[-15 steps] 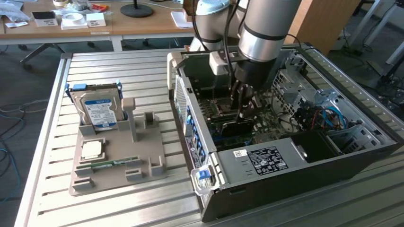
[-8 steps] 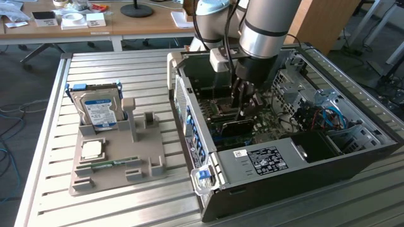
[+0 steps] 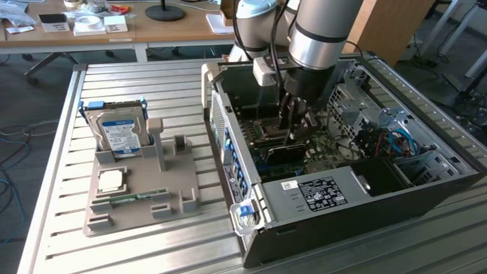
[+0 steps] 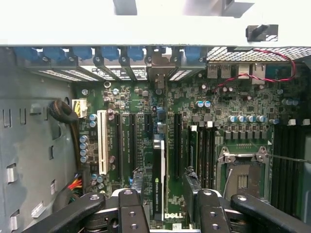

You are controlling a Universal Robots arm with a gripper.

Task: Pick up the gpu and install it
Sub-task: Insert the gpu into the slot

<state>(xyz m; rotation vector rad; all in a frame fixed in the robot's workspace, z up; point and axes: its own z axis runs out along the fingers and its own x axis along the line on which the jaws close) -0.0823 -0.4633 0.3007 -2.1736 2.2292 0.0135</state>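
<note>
My gripper [image 4: 165,213] over the gpu [image 4: 159,182] inside the computer case [image 3: 396,197]

My fingers [image 4: 131,211] stand apart, straddling the card; it stands on edge in a motherboard [image 4: 218,109] slot, seemingly seated; I touch nothing.

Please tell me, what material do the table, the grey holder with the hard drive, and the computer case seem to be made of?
The table looks like bare metal, probably aluminium: silver, ribbed slats with a dull shine. The grey holder looks like matte plastic, perhaps printed: an even, dull grey with blocky shapes. The computer case seems to be sheet metal, painted black outside, with bare grey panels inside.
</note>
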